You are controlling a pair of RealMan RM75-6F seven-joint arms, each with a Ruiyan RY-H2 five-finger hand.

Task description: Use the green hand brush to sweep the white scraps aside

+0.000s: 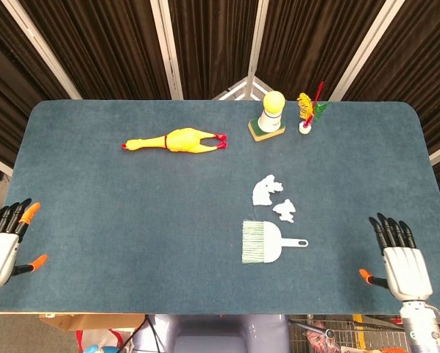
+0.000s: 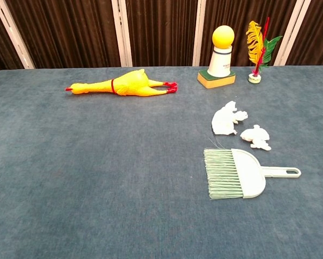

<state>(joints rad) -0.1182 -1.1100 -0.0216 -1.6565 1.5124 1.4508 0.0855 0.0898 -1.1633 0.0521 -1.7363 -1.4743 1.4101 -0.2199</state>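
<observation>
While the left hand waits at the near edge and the right hand moves toward the brush, the scene is as follows.

Bench: a bench (image 1: 95, 213) with a blue-grey carpet-like cover carries all the things.

Green hand brush: the green hand brush (image 1: 265, 242) lies flat on the bench, right of the middle and toward the near side. Its bristles point to the left and its thin handle points to the right. No hand touches it.

White scraps: two white scraps (image 1: 267, 190) lie just behind the brush, on the far side of it. The bigger one is to the left, the smaller one is to the right and a little nearer. They are close to each other and near the brush head, but apart from it.

Left hand: the left hand (image 1: 1, 246) is at the near left corner, partly outside the bench edge. Its fingers are spread and it holds nothing.

Right hand: the right hand (image 1: 399, 258) is over the near right part of the bench, well apart from the brush handle. Its fingers are straight and apart, and it is empty.

Other things: a yellow rubber chicken (image 1: 176, 140) lies on its side at the far left of the middle. A white bottle with a yellow ball top (image 1: 269, 115) stands on a small pad at the far edge, and just to its right stands a small holder with feathers (image 1: 308, 112).
</observation>
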